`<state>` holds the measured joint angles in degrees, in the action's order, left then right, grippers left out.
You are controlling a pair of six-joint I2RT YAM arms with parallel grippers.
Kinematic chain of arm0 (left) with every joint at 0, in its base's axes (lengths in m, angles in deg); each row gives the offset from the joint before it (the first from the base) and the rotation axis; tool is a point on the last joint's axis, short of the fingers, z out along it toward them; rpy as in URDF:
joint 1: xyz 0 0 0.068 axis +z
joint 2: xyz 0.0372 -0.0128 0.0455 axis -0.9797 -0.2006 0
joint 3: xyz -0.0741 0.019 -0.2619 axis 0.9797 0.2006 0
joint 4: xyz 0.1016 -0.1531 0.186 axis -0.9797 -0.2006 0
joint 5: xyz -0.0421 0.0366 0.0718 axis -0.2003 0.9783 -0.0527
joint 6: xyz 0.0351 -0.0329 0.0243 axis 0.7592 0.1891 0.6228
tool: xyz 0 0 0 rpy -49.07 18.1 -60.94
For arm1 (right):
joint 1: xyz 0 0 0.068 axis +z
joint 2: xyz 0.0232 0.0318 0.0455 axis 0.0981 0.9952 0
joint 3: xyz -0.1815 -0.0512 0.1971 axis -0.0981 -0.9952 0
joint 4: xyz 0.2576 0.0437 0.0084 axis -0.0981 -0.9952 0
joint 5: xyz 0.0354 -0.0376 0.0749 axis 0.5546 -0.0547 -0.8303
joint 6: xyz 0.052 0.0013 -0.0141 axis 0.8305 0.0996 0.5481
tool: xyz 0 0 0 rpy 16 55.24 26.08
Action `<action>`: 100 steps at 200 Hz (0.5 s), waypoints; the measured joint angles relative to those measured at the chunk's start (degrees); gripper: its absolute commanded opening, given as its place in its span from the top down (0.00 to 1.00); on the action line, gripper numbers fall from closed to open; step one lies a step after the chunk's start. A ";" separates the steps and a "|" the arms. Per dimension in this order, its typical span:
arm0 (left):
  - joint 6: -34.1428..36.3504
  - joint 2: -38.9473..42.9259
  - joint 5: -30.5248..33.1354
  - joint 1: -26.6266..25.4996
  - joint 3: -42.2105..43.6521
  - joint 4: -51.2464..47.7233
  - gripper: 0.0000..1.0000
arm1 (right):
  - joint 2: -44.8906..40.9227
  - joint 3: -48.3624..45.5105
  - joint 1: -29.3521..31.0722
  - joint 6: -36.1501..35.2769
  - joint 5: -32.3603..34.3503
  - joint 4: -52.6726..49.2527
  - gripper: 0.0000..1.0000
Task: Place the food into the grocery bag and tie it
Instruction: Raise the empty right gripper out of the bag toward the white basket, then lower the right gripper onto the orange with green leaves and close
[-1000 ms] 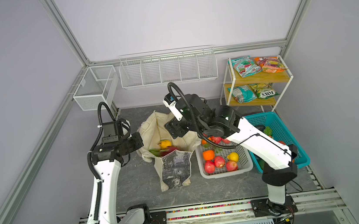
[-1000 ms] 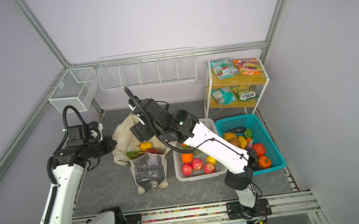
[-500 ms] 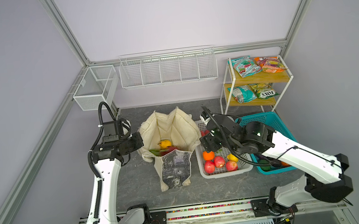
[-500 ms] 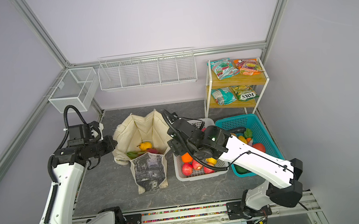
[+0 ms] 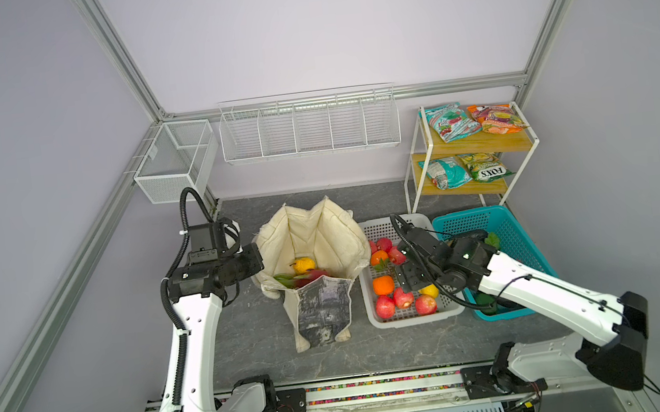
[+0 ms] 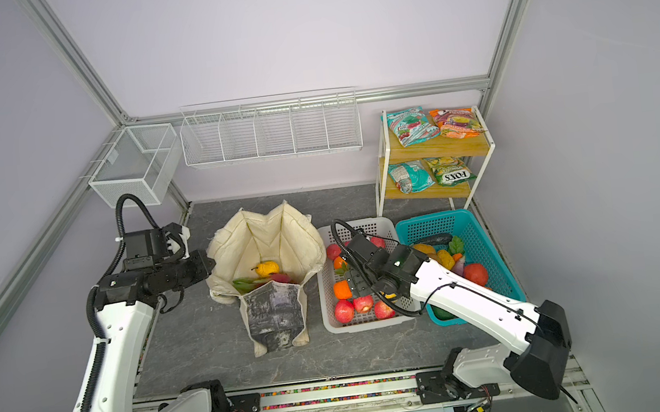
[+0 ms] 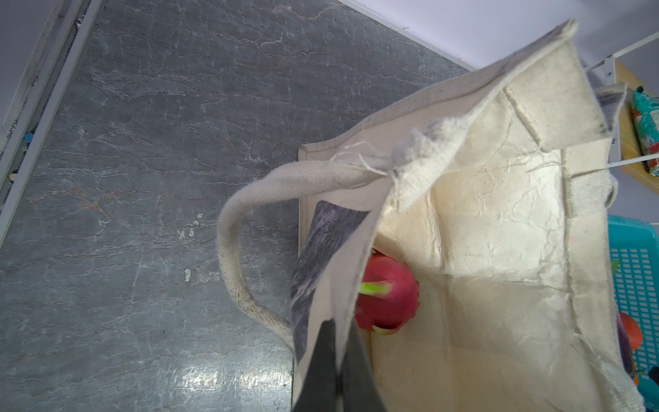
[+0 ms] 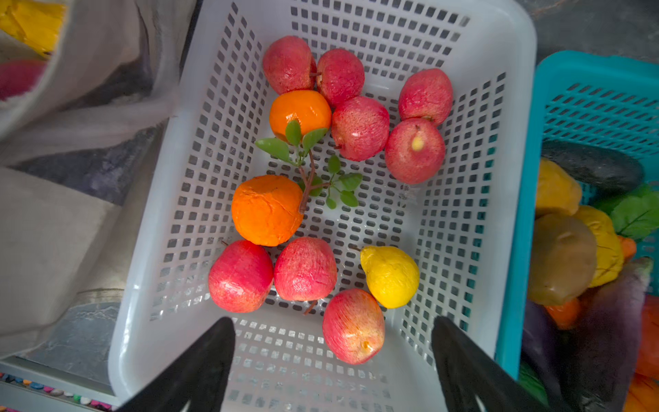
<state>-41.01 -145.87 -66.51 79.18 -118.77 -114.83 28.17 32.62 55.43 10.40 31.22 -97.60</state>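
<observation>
Left wrist: my left gripper clamped grocery bag rim, dragon fruit inside; right gripper gaped empty, tying undone.

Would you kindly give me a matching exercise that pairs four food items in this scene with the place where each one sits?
Things:
1. dragon fruit
2. apples
3. FOX'S packet
4. potato

Places:
A. teal basket
B. lower shelf
C. bag
D. white basket

Pairs: 1-C, 2-D, 3-B, 4-A
</observation>
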 measured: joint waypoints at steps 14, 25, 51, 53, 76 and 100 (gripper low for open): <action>0.00 0.17 -0.15 0.00 0.00 0.00 1.00 | 3.28 -0.26 -0.35 0.00 -2.16 2.25 0.11; 0.00 0.24 -0.20 0.00 0.02 0.00 1.00 | 5.68 -0.35 -0.55 0.00 -3.65 3.89 0.11; 0.00 0.26 -0.22 0.00 0.09 0.00 1.00 | 12.04 -0.35 -0.59 0.04 -7.39 7.85 0.11; 0.00 0.26 -0.22 0.00 0.09 0.00 1.00 | 12.37 -0.35 -0.59 0.02 -7.43 8.11 0.11; 0.00 0.26 -0.22 0.00 0.09 0.00 1.00 | 16.72 0.04 -0.81 0.20 -9.66 10.56 0.10; 0.00 0.28 -0.22 0.00 0.09 0.00 1.00 | 19.82 0.15 -1.79 0.39 -10.99 12.59 0.10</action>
<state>-41.01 -145.58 -66.73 79.18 -118.68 -114.83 47.99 32.77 53.64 10.79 20.23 -85.01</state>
